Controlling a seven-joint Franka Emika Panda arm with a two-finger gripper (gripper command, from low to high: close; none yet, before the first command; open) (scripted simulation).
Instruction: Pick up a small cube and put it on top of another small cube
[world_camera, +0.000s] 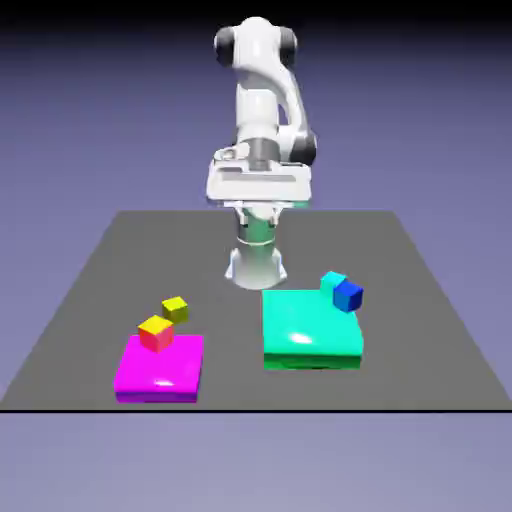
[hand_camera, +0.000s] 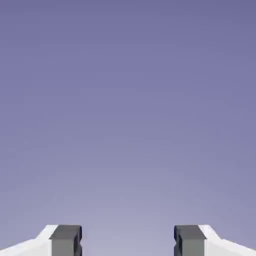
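So far nothing is done: the claw (hand_camera: 128, 242) is spread wide and holds nothing, up high by the arm, while the yellow cube (world_camera: 175, 309) sits far below it on the worktop (world_camera: 90, 290) and the blue cube on the green block, not stacked.

Plain dark grey surface (world_camera: 100, 290), flat and matte, narrowing toward the far side, near edge cut straight across the exterior view. Behind and below, a blue-violet backdrop (world_camera: 420, 90), darker at the top, paler toward the bottom. No walls, windows or furniture visible. Soft, even light. Hand view filled with the same violet gradient.
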